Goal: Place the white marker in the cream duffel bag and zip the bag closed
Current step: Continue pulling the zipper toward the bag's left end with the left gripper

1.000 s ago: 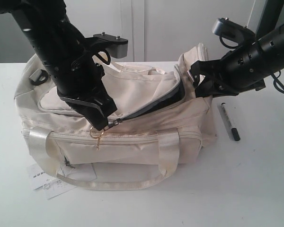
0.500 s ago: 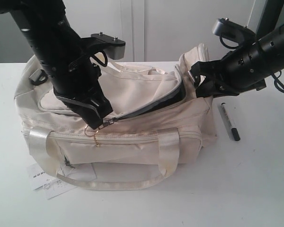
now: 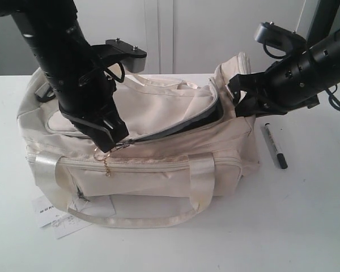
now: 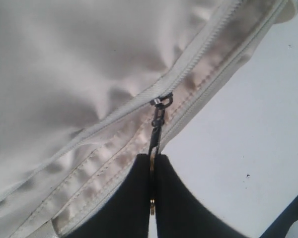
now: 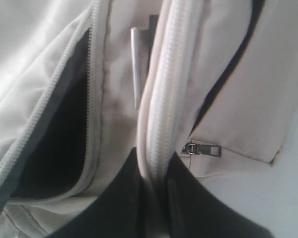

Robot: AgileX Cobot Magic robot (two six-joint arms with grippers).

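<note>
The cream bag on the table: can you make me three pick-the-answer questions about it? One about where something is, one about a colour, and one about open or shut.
1. Where is the white marker?
A) inside the bag
B) on the table beside the cream duffel bag
C) on top of the bag

2. What colour is the marker's cap?
A) red
B) black
C) gold

3. The bag's top zipper is:
A) zipped all the way
B) partly open
C) missing

Answers:
1 B, the exterior view shows it lying on the bare table just off the bag's end.
2 B, one end of the pale barrel is black.
3 B, a dark gap shows under the lifted flap.
</note>
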